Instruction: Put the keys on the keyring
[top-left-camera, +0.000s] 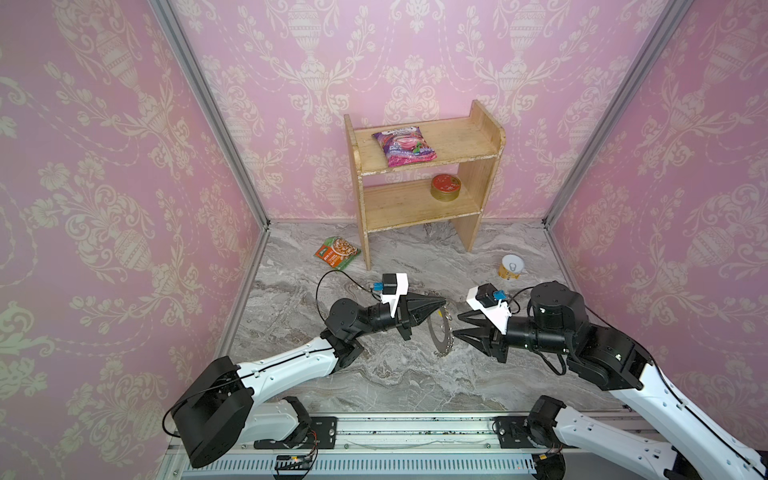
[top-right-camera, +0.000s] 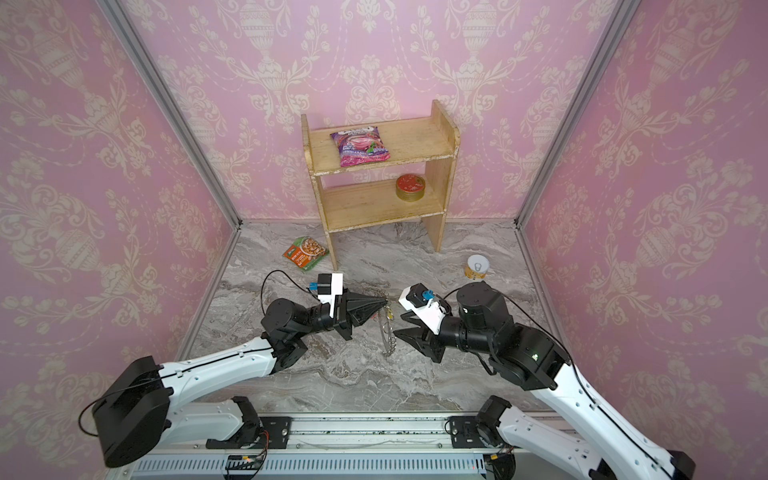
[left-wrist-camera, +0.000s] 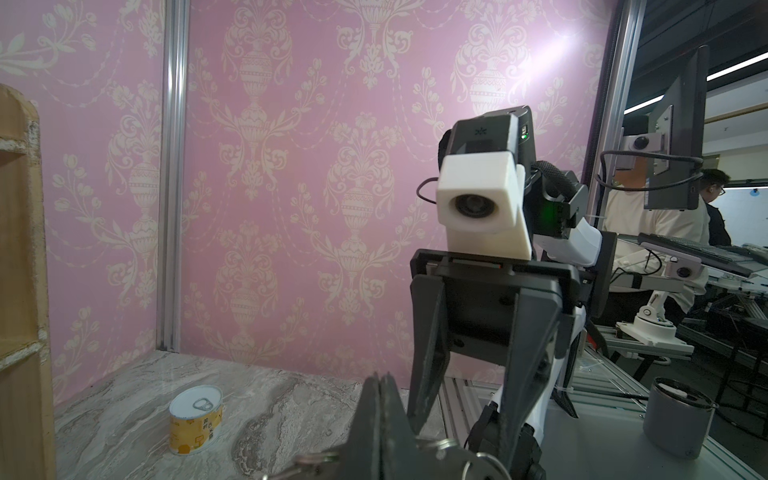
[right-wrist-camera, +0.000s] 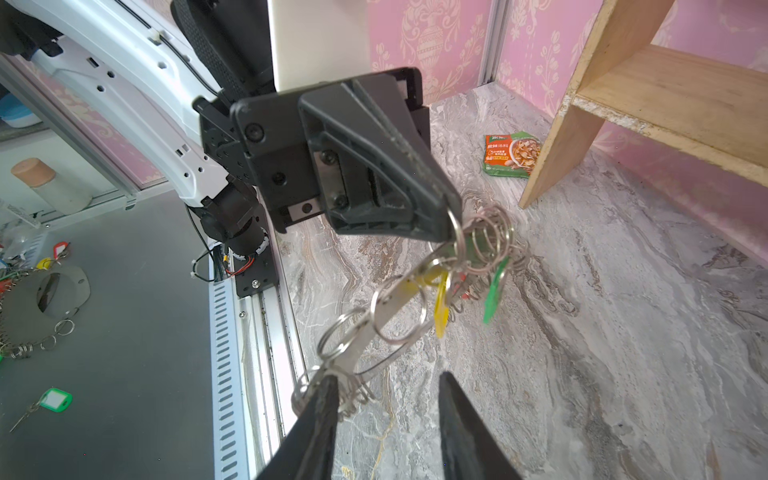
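Grey flat-metal keyring (top-left-camera: 436, 332) hangs edge-on around mid-table, its rim crowded with little silver wire loops. The left gripper (top-left-camera: 442, 302) is clamped tight on a loop at the ring's top, so it's carrying the whole thing. The right gripper (top-left-camera: 457, 326) sits just at 3 o'clock of the ring, jaws clearly apart and gripping nothing. In the right wrist view, one black fingertip (right-wrist-camera: 330, 386) brushes the loops at the ring's low end.

A yellow tag (right-wrist-camera: 441, 309) and a green tag (right-wrist-camera: 494, 297), thin plastic rectangles, dangle from loops near the top. There's a reddish bit behind them, can't tell what.

Labels: the green-orange packet (top-left-camera: 336, 252) at 10 o'clock has Chinese print too small to read, and it's the same story for the pull-tab can (top-left-camera: 511, 266) at 2 o'clock.

The wooden shelf (top-left-camera: 424, 203) at 12 o'clock has chipped pale edges and holds a purple packet (top-left-camera: 404, 146) and a gold tin (top-left-camera: 446, 188) with a red lid. Bare marble tabletop (top-left-camera: 374, 374) runs from the ring toward 6 o'clock.
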